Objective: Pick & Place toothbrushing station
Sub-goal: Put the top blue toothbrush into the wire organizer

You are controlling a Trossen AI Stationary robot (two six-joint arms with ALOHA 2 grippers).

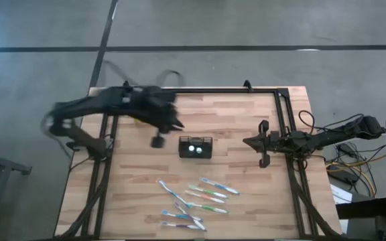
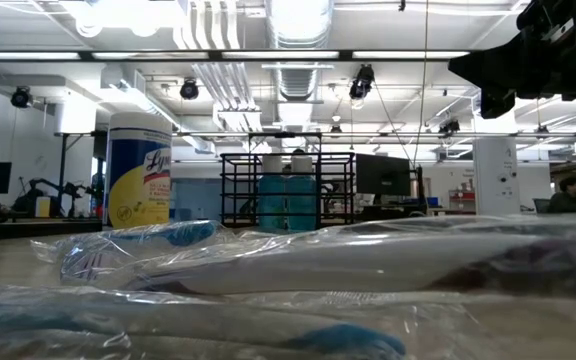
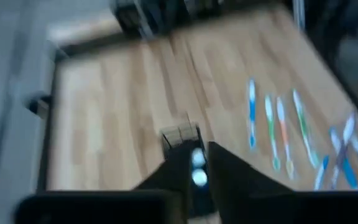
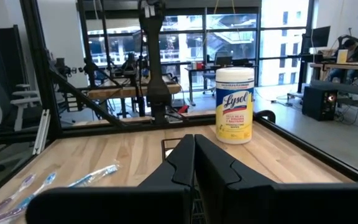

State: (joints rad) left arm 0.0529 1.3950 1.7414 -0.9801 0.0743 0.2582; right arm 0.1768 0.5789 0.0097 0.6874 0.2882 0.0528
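Observation:
The toothbrushing station, a small black wire-mesh caddy (image 1: 196, 146), stands on its base mid-table. It also shows in the low view (image 2: 288, 190) and the left wrist view (image 3: 180, 133). Two white round things sit inside it. My left gripper (image 1: 178, 125) hangs in the air just to the far left of the caddy and slants down toward it. In its wrist view (image 3: 199, 149) a narrow gap shows between the fingers. My right gripper (image 1: 246, 141) is shut and empty (image 4: 194, 140). It is to the right of the caddy and points at it.
A yellow round tub with a white lid (image 2: 138, 170) stands left of the caddy and also shows in the right wrist view (image 4: 235, 106). Several wrapped toothbrushes (image 1: 196, 199) lie near the table's near edge. Black frame rails (image 1: 283, 127) run along the table's sides.

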